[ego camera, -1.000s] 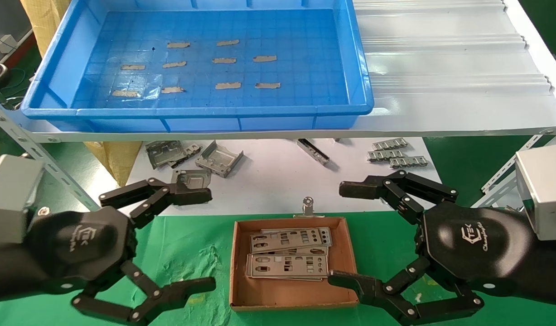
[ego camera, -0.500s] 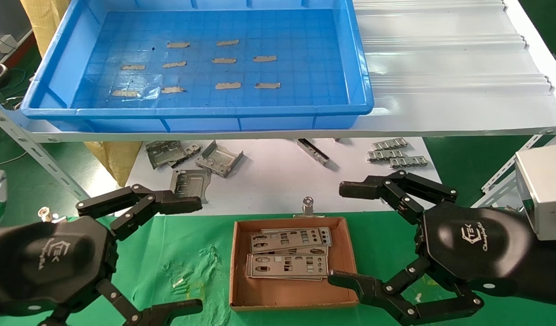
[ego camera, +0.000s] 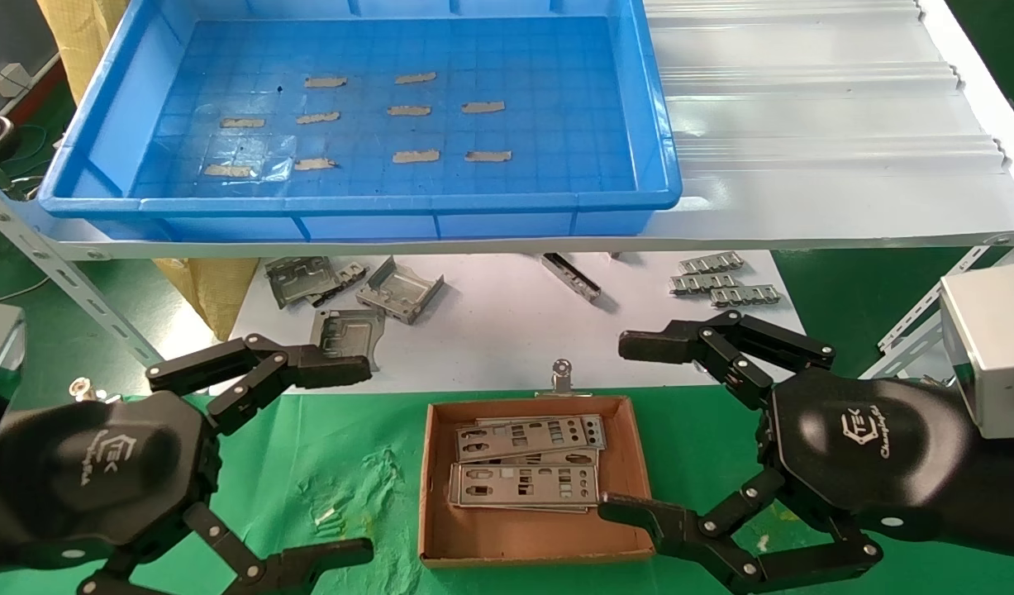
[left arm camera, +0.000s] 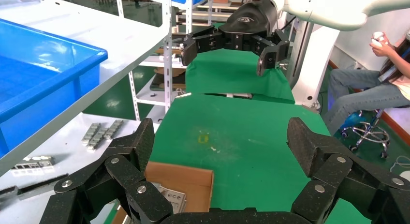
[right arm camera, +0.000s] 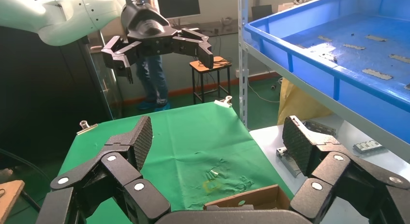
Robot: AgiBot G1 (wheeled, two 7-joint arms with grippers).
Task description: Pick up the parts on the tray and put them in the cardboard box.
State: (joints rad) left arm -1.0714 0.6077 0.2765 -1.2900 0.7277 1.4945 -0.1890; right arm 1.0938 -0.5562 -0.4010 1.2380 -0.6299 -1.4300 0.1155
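A: Pincers first. State?

B: Left gripper [ego camera: 337,459] is hovering low over the green cloth [ego camera: 341,463], left of the cardboard box [ego camera: 630,463], fingers spread wide apart, gripping nothing. Right gripper [ego camera: 635,426] is hanging at the box's right edge, also spread wide and bare; its lower fingertip is reaching over the box's right wall.

A: Where are the parts lying?

B: The parts [ego camera: 527,471] are resting flat inside the box, stacked and overlapping, cut-outs facing up. The tray [ego camera: 655,124] is sitting on the white shelf [ego camera: 804,165] above and behind; its gridded floor is showing only tan tape strips [ego camera: 416,155].

A: Surface?

B: The green cloth is wrinkling left of the box, with a few small bits lying on it. A metal clip [ego camera: 562,373] is standing at the box's far edge. Behind that, a white sheet [ego camera: 490,330] is carrying bent grey brackets [ego camera: 399,291] on its left and small ridged strips [ego camera: 717,281] on its right.

A: Room?

B: From the left wrist view, a seated person [left arm camera: 372,83] is holding something white beside a stool. From the right wrist view, a standing person [right arm camera: 152,81] is partly showing behind the left arm.
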